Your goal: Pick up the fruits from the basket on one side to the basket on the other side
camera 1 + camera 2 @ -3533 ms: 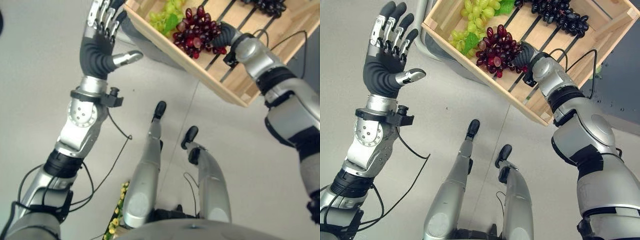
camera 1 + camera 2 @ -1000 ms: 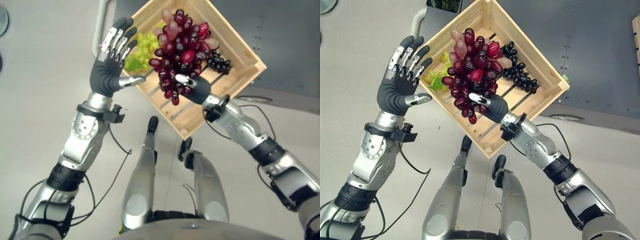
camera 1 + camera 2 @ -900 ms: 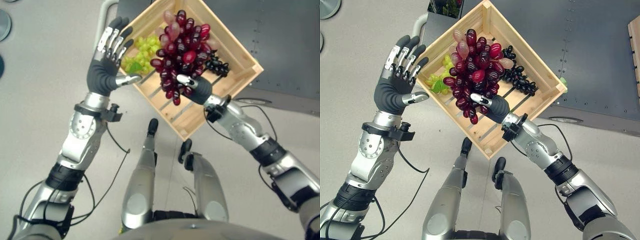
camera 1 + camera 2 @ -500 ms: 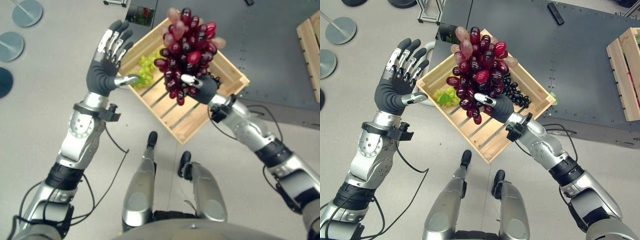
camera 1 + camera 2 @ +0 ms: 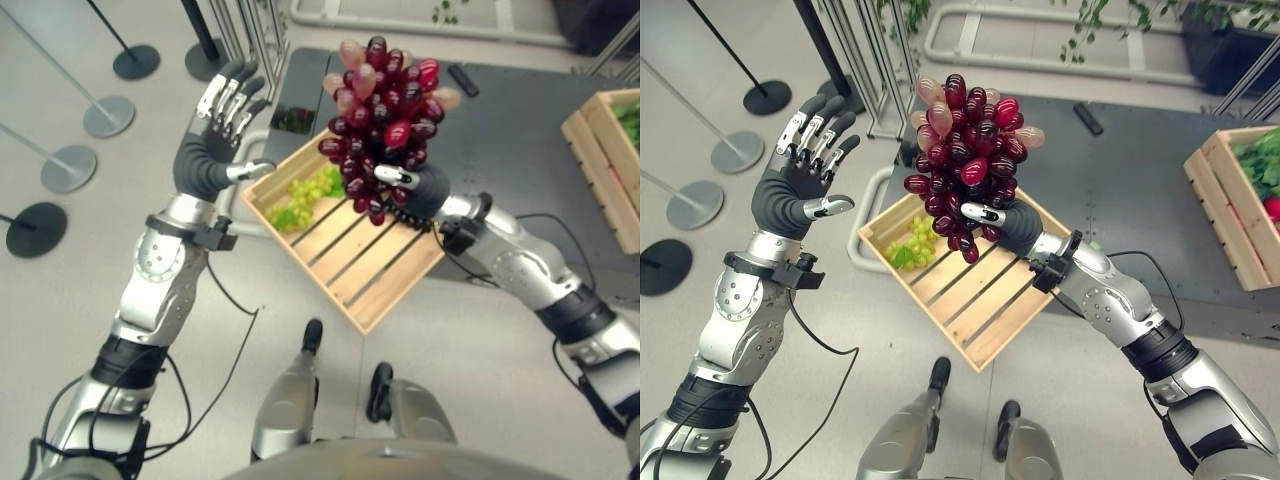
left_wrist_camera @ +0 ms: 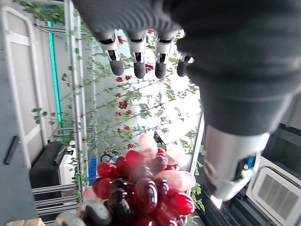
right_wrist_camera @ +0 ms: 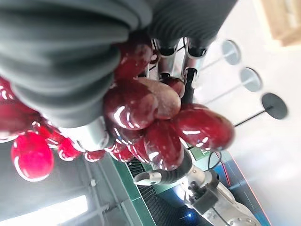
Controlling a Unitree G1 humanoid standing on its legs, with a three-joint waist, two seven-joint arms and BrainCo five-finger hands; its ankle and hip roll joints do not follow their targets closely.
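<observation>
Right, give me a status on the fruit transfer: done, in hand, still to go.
Done: the red grape bunch is lifted clear of the near wooden crate. In hand: the right hand grips it, held up; the left hand is raised, open and empty. Left: carry the bunch to the far crate on the right; green grapes remain in the near crate.

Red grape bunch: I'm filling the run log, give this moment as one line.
right hand: shut on red grape bunch, lifted above slatted wooden crate | left hand: open, raised | green grapes: in crate
</observation>
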